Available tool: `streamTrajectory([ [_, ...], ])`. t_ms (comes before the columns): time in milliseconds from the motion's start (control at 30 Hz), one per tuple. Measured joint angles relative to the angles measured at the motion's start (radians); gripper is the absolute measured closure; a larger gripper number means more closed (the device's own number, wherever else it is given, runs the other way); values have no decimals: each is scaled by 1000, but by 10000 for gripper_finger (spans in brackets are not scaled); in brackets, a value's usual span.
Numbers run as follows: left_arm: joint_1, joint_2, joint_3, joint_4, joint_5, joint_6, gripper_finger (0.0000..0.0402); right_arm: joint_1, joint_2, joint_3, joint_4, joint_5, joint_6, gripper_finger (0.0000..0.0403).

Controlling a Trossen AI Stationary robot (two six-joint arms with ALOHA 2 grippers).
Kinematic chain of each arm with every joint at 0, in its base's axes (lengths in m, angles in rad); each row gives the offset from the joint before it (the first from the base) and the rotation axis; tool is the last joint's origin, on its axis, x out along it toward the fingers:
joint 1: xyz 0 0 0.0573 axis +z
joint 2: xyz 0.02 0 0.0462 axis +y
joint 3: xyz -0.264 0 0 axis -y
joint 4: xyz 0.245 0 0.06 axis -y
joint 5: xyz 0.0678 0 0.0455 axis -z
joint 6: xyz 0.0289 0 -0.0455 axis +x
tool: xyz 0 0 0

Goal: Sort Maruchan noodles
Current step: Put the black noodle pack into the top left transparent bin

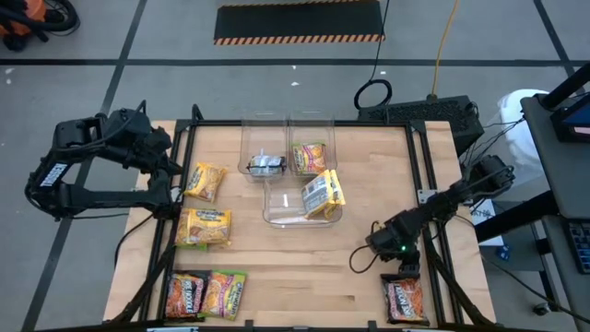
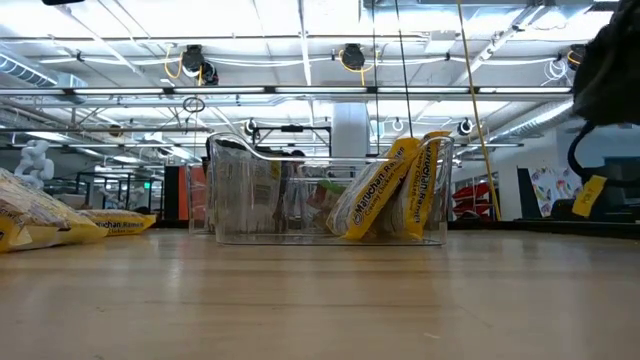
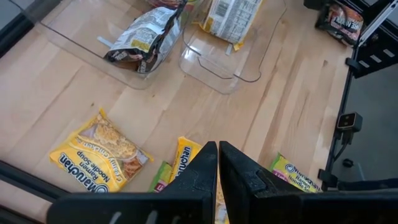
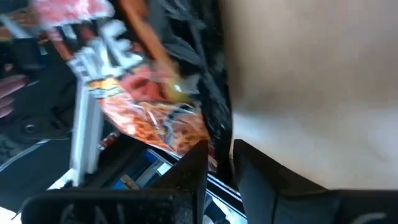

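A dark Maruchan packet (image 1: 404, 297) with a red noodle picture lies at the table's near right corner. My right gripper (image 1: 398, 269) sits low over its far end, part open. On the left lie two yellow packets (image 1: 205, 181) (image 1: 205, 227), and at the near left an orange-red one (image 1: 184, 295) beside a lime-green one (image 1: 226, 293). Three clear bins (image 1: 277, 217) stand at the far middle. Yellow packets (image 1: 323, 194) lean on edge in the nearest bin, and a dark silvery packet (image 1: 265, 166) lies in the far left one. My left gripper (image 3: 217, 146) hangs shut and high over the left edge. My right gripper has its two fingers part open at the dark packet's far edge (image 4: 214, 134). The fingers slant down at it from the table's far side. In the high view, the rest of the packet (image 1: 406, 302) lies flat at the table's corner.
The far right bin holds a green and pink packet (image 1: 309, 159). Black frame rails (image 1: 433, 198) run along the table's left and right edges. Bare wood (image 1: 304, 277) spreads across the near middle. Cables and a dark box (image 1: 424, 112) lie beyond the far edge.
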Motion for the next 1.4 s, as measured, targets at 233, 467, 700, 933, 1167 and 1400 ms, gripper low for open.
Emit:
streamTrajectory([
  [233,0,0,0,0,0,-3,380,46,-1,1,122,13,77,332],
  [467,0,0,0,1,0,-3,380,91,-1,1,123,79,72,332],
  [700,0,0,0,1,0,3,380,98,-1,2,129,121,114,332],
  [933,0,0,0,1,0,6,380,100,0,1,141,122,123,333],
  [1167,0,0,0,1,-1,12,380,100,0,0,162,124,130,393],
  [1400,0,0,0,2,-1,35,380,100,0,0,175,127,163,402],
])
